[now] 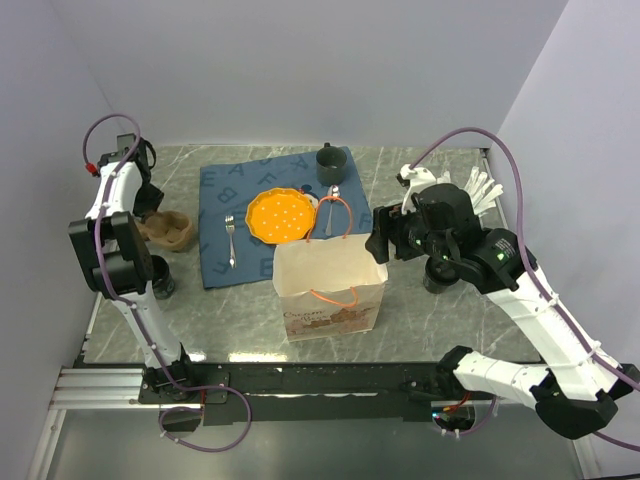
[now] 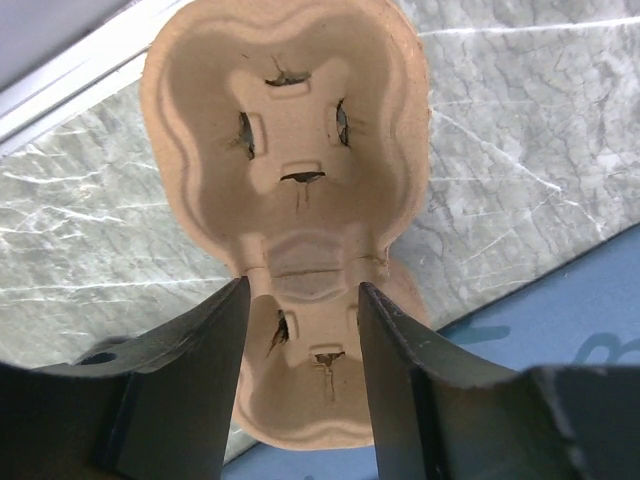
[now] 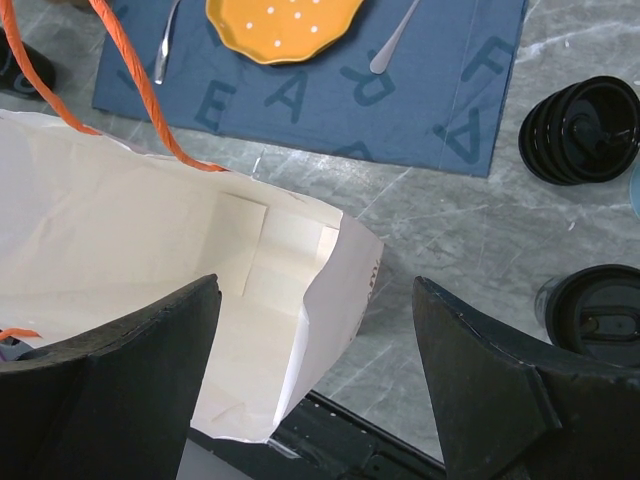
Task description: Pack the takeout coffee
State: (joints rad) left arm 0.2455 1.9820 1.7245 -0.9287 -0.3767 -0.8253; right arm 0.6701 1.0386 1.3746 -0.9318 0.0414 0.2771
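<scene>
While left jaws are straddling cup carrier (image 2: 290, 130) waist — clamped or loose, cannot tell — right jaws are hanging wide apart, empty, over paper bag (image 3: 130, 240) rim; lidded coffee cup (image 3: 590, 315) sitting on surface (image 3: 450, 230) near bag's right, nearer right arm.

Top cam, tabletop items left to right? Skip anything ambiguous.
cup carrier → fork → orange plate → spoon → dark cup → white utensils. Left out: paper bag and mug, which overlap the plate and spoon in that direction.
</scene>
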